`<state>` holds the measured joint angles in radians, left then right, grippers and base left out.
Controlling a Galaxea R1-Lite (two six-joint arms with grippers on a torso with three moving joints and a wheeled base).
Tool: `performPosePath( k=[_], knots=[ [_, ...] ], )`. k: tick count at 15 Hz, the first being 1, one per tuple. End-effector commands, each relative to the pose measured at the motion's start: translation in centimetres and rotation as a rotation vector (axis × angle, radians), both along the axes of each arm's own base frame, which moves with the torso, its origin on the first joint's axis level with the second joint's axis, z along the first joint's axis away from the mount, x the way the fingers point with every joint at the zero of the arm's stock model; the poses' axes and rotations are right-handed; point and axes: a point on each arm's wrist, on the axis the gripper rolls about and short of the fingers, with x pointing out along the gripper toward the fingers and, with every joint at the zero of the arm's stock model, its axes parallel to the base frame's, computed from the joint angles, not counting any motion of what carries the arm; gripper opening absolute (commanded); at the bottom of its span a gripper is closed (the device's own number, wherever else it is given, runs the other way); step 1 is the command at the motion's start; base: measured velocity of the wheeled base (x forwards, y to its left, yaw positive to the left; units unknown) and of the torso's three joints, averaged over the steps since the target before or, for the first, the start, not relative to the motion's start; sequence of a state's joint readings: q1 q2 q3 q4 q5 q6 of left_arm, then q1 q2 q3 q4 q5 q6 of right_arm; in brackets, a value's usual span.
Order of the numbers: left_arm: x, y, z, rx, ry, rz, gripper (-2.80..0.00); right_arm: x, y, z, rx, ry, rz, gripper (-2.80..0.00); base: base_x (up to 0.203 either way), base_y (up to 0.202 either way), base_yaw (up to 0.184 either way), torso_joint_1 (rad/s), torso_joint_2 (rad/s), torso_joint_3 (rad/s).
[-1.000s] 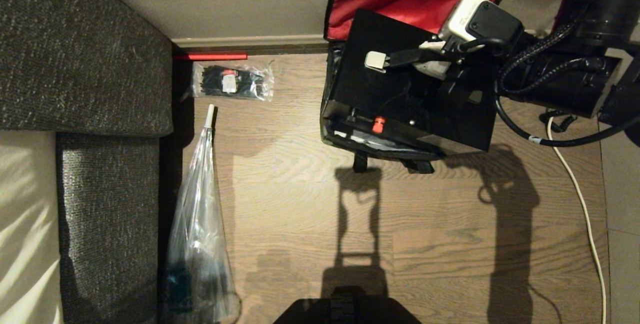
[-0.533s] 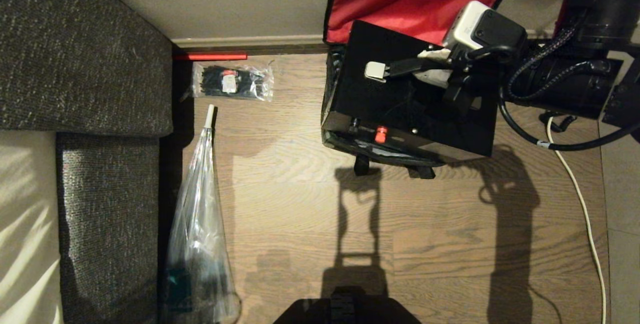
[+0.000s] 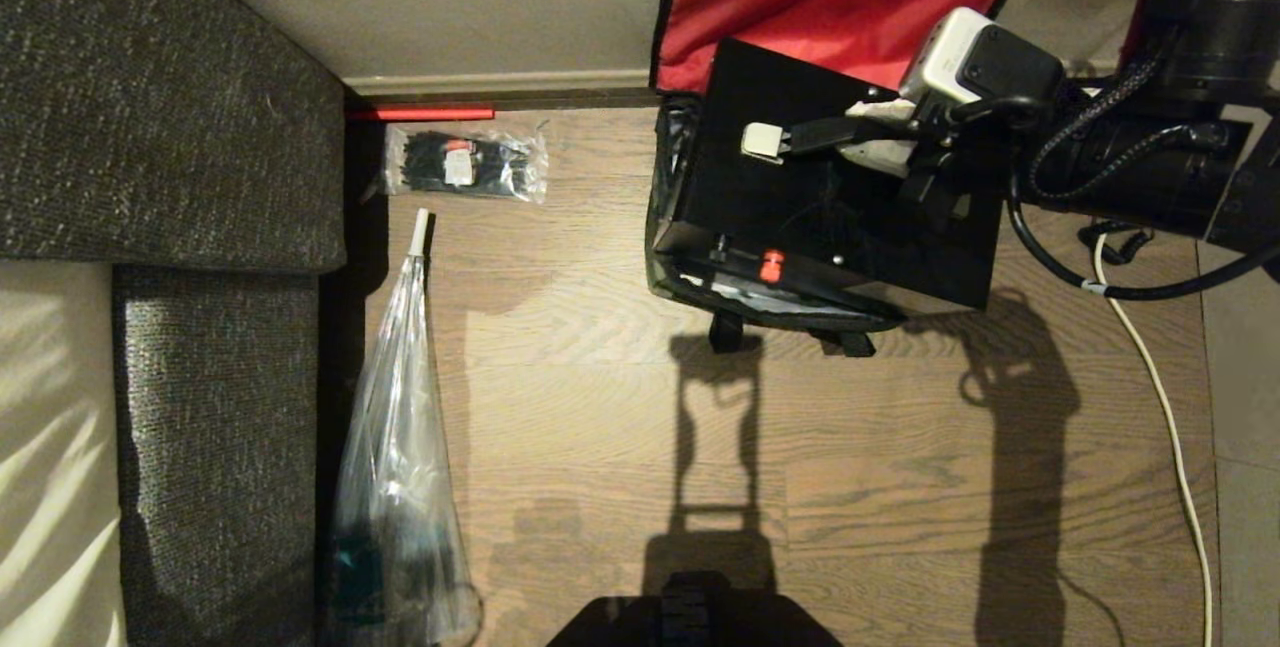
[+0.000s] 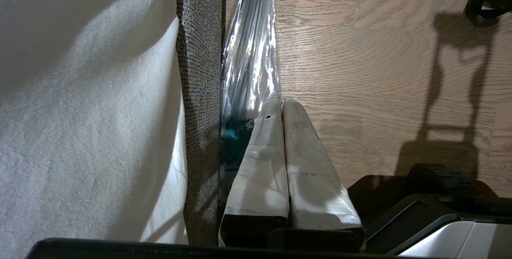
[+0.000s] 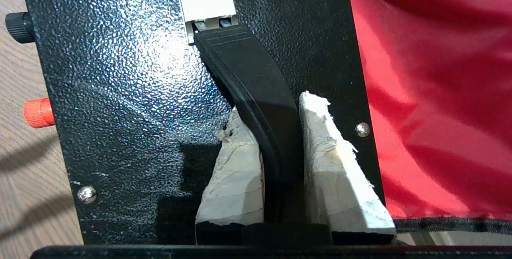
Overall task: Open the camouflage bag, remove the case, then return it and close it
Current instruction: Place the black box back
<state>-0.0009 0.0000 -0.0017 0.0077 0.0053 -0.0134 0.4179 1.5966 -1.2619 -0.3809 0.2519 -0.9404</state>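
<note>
Tape-wrapped fingers point(image 5: 236, 179) of my right gripper point(image 5: 280, 159) pinched on the black curved handle point(image 5: 256, 91) of the flat black metal case point(image 3: 830, 217), upper right, carrying it over the open camouflage bag point(image 3: 830, 17); left gripper point(image 4: 285, 163) parked, closed, empty.

Left gripper point(image 4: 282, 109) pads pressed together, beside clear plastic bag point(image 4: 250, 51); sofa point(image 4: 198, 91) edge, wood floor point(image 4: 360, 71).

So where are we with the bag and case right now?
Done: the camouflage bag is open, red lid lining up. In hand: the right gripper is shut on the handle of the case, tilted over the bag's mouth. The left gripper sits idle. Left: seating the case, closing the bag.
</note>
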Motion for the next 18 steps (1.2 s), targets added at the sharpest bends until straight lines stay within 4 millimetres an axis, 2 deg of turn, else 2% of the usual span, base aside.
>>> performPosePath(
  k=[1,5,8,11,18],
  knots=[
    [0.0,0.0,0.0,0.0,0.0,0.002,-2.8,0.13,-0.2,-0.02,0.0,0.001,-0.007,-2.8,0.0,0.0,0.0,0.0,0.0,0.0],
    [0.0,0.0,0.0,0.0,0.0,0.002,-2.8,0.09,-0.69,0.19,0.0,-0.003,-0.007,-2.8,0.0,0.0,0.0,0.0,0.0,0.0],
    [-0.01,0.0,-0.01,0.0,-0.001,0.002,-2.8,0.29,-0.95,-0.37,-0.007,0.015,-0.017,-2.8,0.0,0.0,0.0,0.0,0.0,0.0],
    [0.0,0.0,0.0,0.0,0.0,0.0,-2.8,-0.15,-1.12,0.27,-0.002,-0.005,-0.015,-2.8,0.0,0.0,0.0,0.0,0.0,0.0],
    [-0.01,0.0,-0.01,0.0,-0.001,0.001,-2.8,-0.57,-1.16,0.36,-0.039,-0.011,0.044,-2.8,0.0,0.0,0.0,0.0,0.0,0.0]
  ],
)
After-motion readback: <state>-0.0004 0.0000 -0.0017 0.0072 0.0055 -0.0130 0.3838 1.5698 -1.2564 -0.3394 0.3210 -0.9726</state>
